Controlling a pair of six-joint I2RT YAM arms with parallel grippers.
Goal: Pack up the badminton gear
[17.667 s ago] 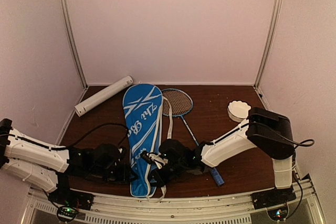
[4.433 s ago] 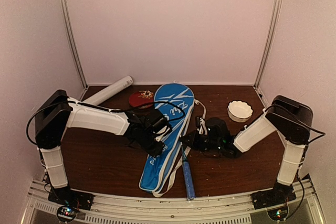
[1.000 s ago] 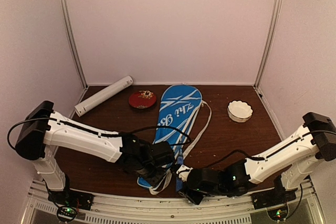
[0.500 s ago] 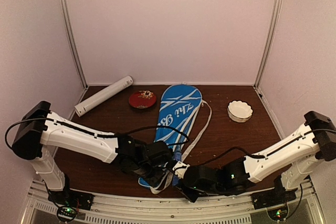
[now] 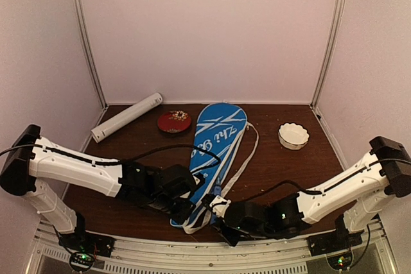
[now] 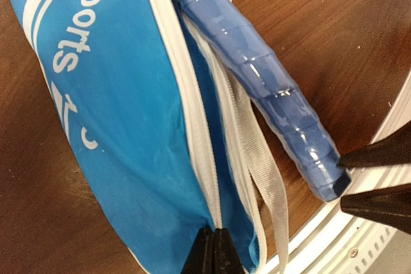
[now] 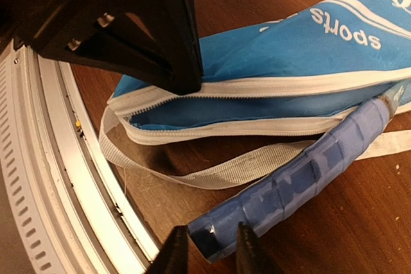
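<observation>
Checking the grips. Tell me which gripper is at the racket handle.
The right gripper: it straddles the end of the blue handle. The left gripper is instead pinched shut on the edge of the bag.

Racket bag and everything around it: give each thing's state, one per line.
Racket bag, lying flat, zip open at the near end.
Racket handle, sticking out of the bag's opening.
Left gripper, shut on the bag's zip edge.
Right gripper, astride the handle's end, grip unclear.
Tube, lying flat.
</observation>
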